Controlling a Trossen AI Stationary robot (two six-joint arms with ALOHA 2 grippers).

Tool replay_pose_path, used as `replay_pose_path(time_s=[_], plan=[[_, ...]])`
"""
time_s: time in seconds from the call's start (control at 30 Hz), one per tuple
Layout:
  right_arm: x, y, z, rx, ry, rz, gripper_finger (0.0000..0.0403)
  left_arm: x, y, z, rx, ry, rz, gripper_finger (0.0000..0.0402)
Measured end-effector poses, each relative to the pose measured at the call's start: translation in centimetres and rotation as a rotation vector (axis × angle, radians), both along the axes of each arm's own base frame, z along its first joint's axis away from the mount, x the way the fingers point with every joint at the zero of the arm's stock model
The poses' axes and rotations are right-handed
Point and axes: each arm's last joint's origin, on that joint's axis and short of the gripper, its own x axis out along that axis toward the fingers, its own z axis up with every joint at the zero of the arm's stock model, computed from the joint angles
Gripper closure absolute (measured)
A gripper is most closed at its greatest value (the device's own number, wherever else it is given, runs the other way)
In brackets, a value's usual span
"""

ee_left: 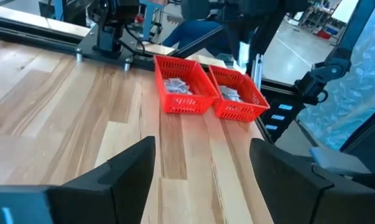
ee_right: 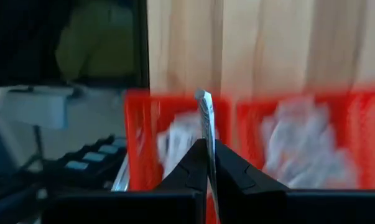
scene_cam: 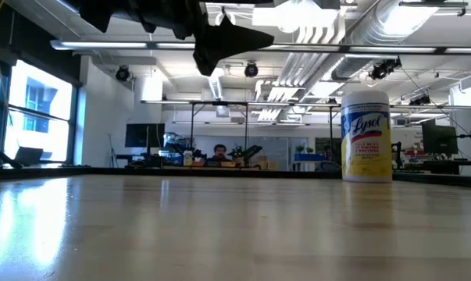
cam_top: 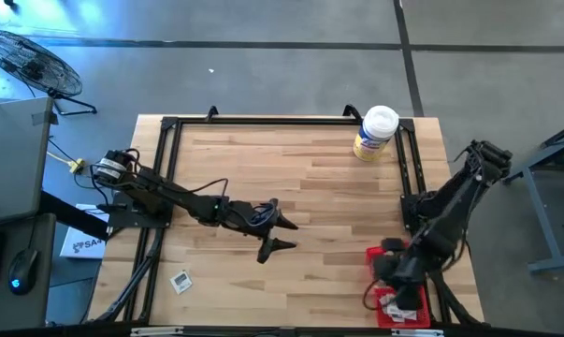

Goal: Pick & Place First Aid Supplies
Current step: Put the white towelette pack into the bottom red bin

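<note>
Both arms are dark, near-black, chunky jointed segments. The left arm point(cam_top: 160, 192) has black cables looping along it and a round silvery part by its base. Its fingers point(ee_left: 128, 168) are broad, matte, wedge-shaped.

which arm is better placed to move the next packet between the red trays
Probably the right. Its gripper hangs just above the two red trays at the table's near right corner, shut on a thin packet. The left gripper is open mid-table, farther from the trays, holding nothing.
</note>
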Motion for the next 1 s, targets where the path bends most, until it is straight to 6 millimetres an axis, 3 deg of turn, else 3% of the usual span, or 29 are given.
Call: replay_pose_path(time_s=[0.23, 0.37, 0.57, 0.77, 1.0], plan=[[-3.1, 1.8, -4.8, 0.165, 0.279, -0.156, 0.0399, -0.1, 0.0, -0.3, 0.009, 0.031, 0.000, 0.0142], [-3.6, 2.3, -6.9, 0.282, 0.317, -0.225, 0.0398, -0.1, 0.0, -0.3, 0.008, 0.028, 0.000, 0.0142], [-4.0, 1.6, -9.2, 0.306, 0.334, -0.273, 0.0375, -0.1, 0.0, -0.3, 0.008, 0.027, 0.000, 0.0142], [-4.2, 1.4, -9.8, 0.314, 0.338, -0.267, 0.0325, 0.0, 0.1, -0.3, 0.012, 0.026, 0.020, 0.0142], [-3.8, 2.1, -8.1, 0.329, 0.355, -0.250, 0.0286, -0.1, 0.4, -0.1, 0.034, 0.015, 0.130, 0.0142]])
